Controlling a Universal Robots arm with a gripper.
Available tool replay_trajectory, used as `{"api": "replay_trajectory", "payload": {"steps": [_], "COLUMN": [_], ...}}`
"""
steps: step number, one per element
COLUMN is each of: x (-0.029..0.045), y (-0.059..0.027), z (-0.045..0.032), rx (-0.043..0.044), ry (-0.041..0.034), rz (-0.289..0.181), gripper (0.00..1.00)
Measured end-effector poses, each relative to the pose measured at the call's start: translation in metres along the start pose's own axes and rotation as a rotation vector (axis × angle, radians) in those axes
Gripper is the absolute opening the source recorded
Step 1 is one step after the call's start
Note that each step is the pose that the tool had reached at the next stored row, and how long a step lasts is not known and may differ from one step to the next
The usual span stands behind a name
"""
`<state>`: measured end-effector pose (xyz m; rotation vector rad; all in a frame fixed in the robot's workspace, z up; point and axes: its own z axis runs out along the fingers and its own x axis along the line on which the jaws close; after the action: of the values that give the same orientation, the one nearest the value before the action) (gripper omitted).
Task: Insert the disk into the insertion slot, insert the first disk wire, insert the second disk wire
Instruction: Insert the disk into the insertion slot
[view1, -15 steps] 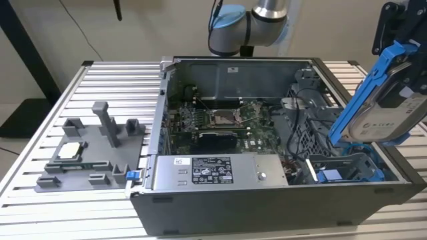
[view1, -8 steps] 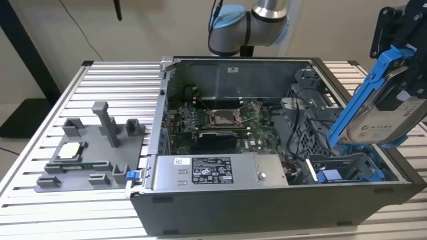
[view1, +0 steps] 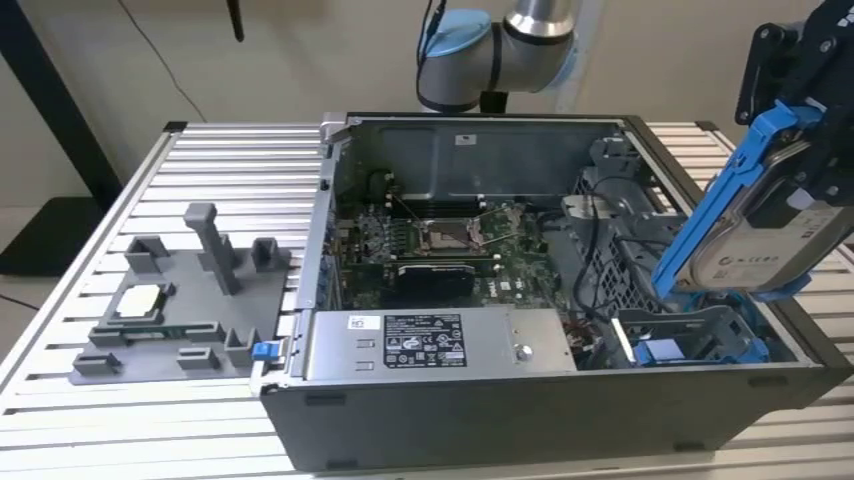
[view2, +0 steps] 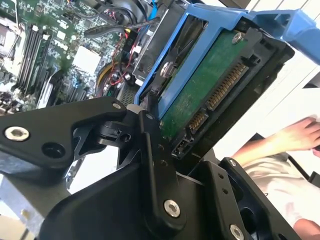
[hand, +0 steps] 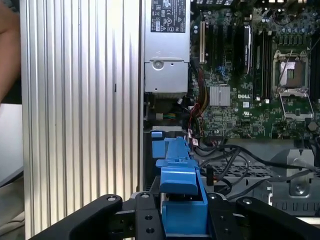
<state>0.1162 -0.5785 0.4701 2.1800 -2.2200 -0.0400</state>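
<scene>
The arm (view1: 497, 48) shows its blue-capped joint above the far wall of the open grey computer case (view1: 534, 425), and the black tool (view1: 801, 130) sits at the exterior view's right, over the case's right end. The tool is clamped on the disk (view1: 754, 235), gripping the blue carrier frame from both sides. In the second wrist view 1 black finger (view2: 152, 150) presses against the frame's edge, beside the disk's green circuit board and its row of gold contacts. The disk hangs in the air, steeply tilted. Its upper end leans toward the exterior view's right, and its lower end points down toward the slot (view1: 694, 338), the grey metal bay with blue fittings in the near right corner of the case. The lower end is just above the bay, and I cannot tell whether they touch. The disk is not seated in the slot. Dark cables (view1: 607, 215) lie loose in the case between the bay and the motherboard (view1: 441, 240). The grey labelled power supply (view1: 427, 342) runs along the near wall, just to the exterior view's left of the slot. The case rests on a ribbed metal surface (view1: 227, 165), and a grey fixture (view1: 180, 320) holding small parts stands on it beside the case. A person's hand (view2: 300, 135) appears past the disk in the second wrist view.
</scene>
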Motion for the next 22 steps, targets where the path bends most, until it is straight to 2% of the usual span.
{"api": "replay_trajectory", "payload": {"steps": [22], "x": [0.0], "y": [-0.0006], "z": [0.0153], "rx": [0.0], "ry": [0.0001], "rz": [0.0], "gripper": [0.0]}}
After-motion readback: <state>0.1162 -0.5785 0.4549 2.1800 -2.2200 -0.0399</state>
